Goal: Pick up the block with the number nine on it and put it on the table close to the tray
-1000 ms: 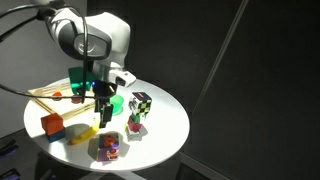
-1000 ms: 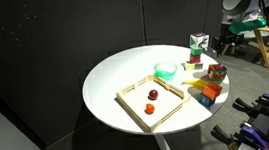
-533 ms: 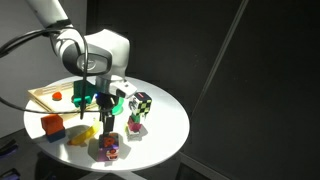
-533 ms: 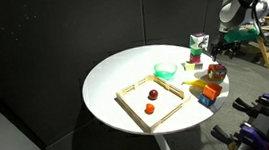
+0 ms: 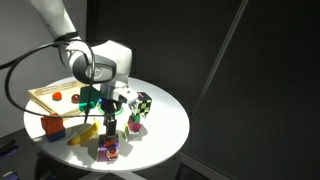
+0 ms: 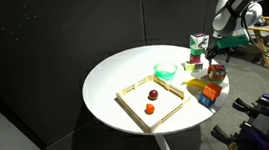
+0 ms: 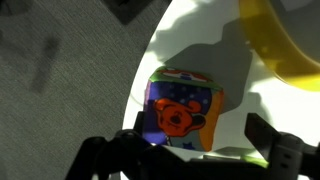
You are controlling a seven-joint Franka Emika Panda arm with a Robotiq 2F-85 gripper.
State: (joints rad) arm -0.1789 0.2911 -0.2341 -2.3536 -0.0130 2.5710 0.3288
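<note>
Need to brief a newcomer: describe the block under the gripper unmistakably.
On the round white table, look below the gripper. The block there has pink, purple and yellow printed faces, unlike the plain orange cube and the checkered cube.

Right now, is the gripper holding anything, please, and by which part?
Nothing is held: the gripper is open over the block with the orange cartoon face, which sits on the table.

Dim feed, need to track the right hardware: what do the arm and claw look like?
The arm is glossy white with rounded joint housings and a dark ring at one joint. The claw is black, with two dark fingers. A thin dark cable loops off the arm.
</note>
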